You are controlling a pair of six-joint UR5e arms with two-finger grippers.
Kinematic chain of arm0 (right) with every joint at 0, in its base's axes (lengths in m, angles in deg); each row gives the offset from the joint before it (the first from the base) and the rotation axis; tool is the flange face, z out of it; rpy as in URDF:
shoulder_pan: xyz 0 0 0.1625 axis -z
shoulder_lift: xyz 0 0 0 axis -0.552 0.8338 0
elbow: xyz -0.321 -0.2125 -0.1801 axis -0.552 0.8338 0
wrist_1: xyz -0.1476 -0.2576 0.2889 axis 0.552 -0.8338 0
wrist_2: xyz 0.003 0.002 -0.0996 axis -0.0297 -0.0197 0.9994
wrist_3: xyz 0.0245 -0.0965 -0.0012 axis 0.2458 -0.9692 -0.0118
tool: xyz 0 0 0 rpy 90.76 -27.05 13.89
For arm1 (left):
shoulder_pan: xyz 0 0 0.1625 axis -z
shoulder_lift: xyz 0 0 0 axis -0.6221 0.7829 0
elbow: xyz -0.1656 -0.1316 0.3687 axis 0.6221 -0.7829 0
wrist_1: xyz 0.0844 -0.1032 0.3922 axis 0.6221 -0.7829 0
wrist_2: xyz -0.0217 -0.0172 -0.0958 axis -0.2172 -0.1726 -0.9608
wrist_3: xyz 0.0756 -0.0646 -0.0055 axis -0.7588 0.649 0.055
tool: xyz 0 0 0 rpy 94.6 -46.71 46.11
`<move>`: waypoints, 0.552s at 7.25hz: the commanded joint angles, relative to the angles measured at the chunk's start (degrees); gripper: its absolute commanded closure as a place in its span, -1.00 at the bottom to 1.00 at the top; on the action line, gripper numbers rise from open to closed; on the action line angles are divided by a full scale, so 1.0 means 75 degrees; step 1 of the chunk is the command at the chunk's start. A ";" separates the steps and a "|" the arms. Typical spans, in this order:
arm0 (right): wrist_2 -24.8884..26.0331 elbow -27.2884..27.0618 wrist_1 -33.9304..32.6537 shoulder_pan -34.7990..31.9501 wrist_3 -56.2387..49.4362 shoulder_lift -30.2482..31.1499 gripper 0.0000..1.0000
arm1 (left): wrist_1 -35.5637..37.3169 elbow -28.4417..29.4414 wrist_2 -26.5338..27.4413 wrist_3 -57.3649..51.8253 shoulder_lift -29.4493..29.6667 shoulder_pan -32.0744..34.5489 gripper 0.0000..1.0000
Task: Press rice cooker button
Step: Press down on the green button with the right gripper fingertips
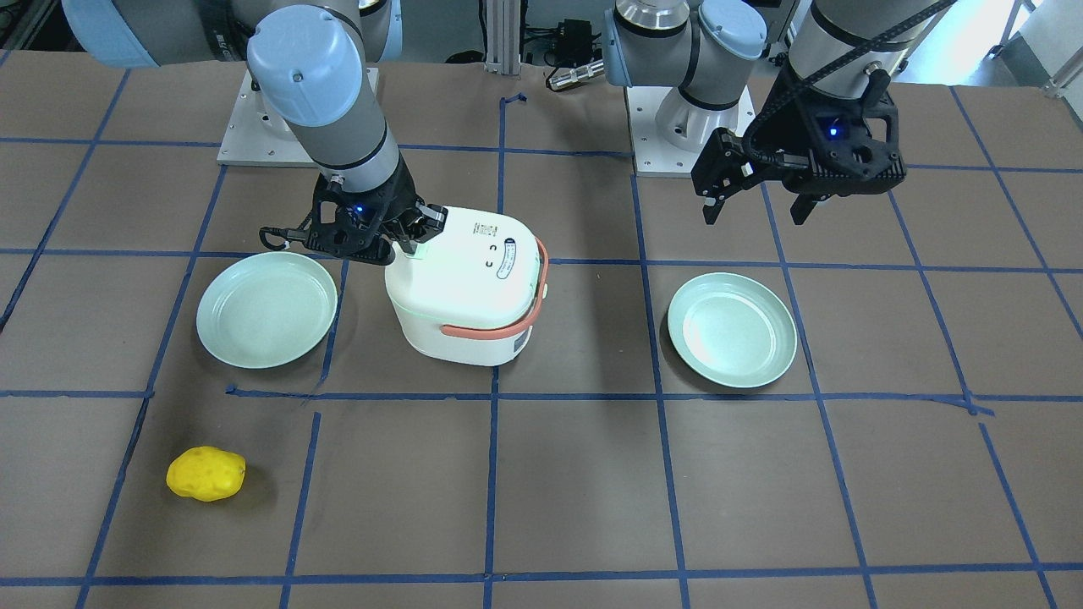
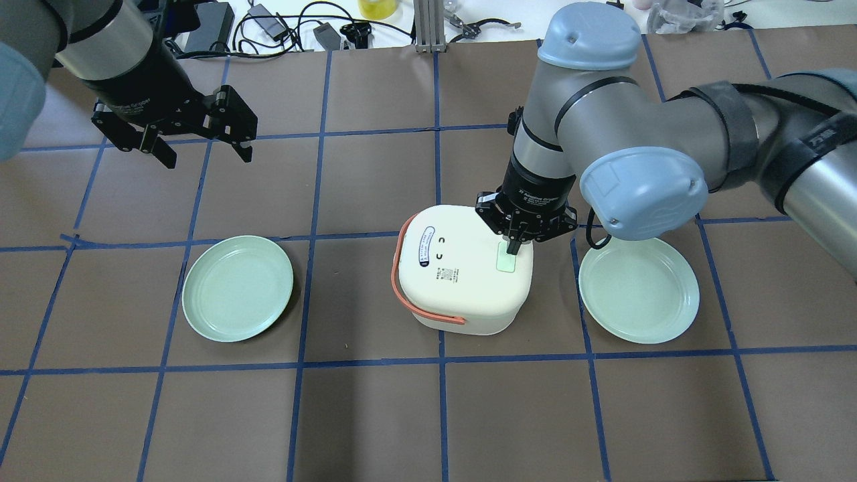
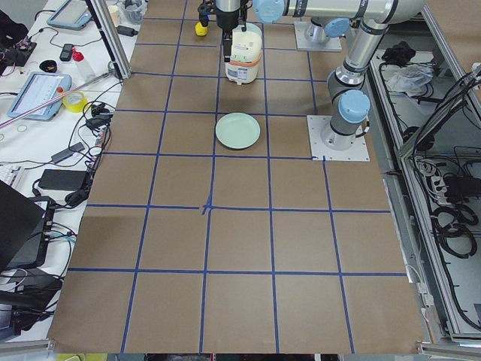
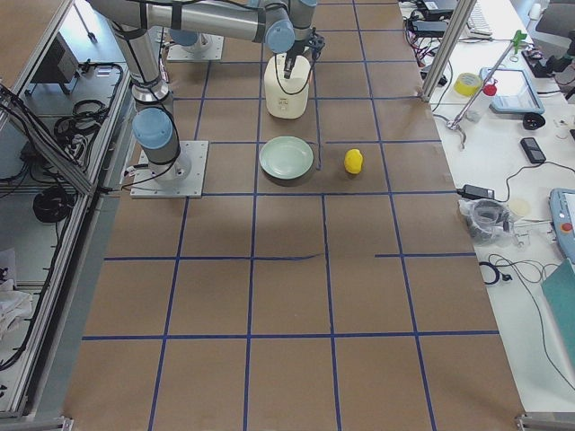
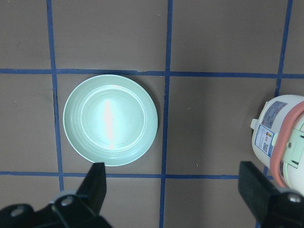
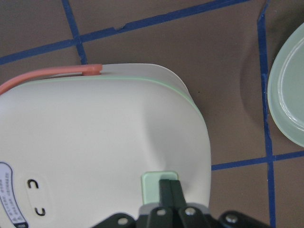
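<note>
Brown paper-covered tabletop gridded with blue tape, cables and lab clutter beyond its far edge. Near the middle, upright, a white rounded plastic rice cooker with an orange carrying handle. On its lid, toward the robot's right, a pale green square button.

Right pincer clenched on nothing, fingers pressed together into one black point set on that button. Looks like contact in the wrist view, though hard to be sure. Left pincer released, jaws wide, hanging well apart over bare tabletop.

Likely troubles, as a judgement:
- Sits at the button's edge nearest the wrist rather than its centre, so could skid off onto the smooth lid under load.
- With any sideways lean in the push, could shove the light cooker across the paper.
- If a lid release, might spring the lid up against the fingers.
- Pressed too shallowly, may not latch.

Around:
- One pale green round plate near the cooker on the robot's right, partly under that arm's elbow.
- A matching plate on the left.
- A yellow lumpy sponge-like object well off toward the operators' side.

Nothing between fingertips and button.
</note>
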 commanded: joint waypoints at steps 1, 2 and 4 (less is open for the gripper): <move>0.0001 -0.0027 -0.0004 -0.0008 0.0000 -0.0017 1.00 | 0.0000 0.0000 0.0000 -0.0008 0.0000 0.0000 -1.00; 0.0001 -0.0027 -0.0039 -0.0008 0.0000 -0.0029 1.00 | 0.0000 0.0000 0.0000 -0.0008 0.0000 0.0000 -1.00; 0.0001 -0.0027 -0.0039 -0.0020 0.0000 -0.0029 1.00 | 0.0000 0.0000 0.0000 -0.0008 0.0000 0.0000 -1.00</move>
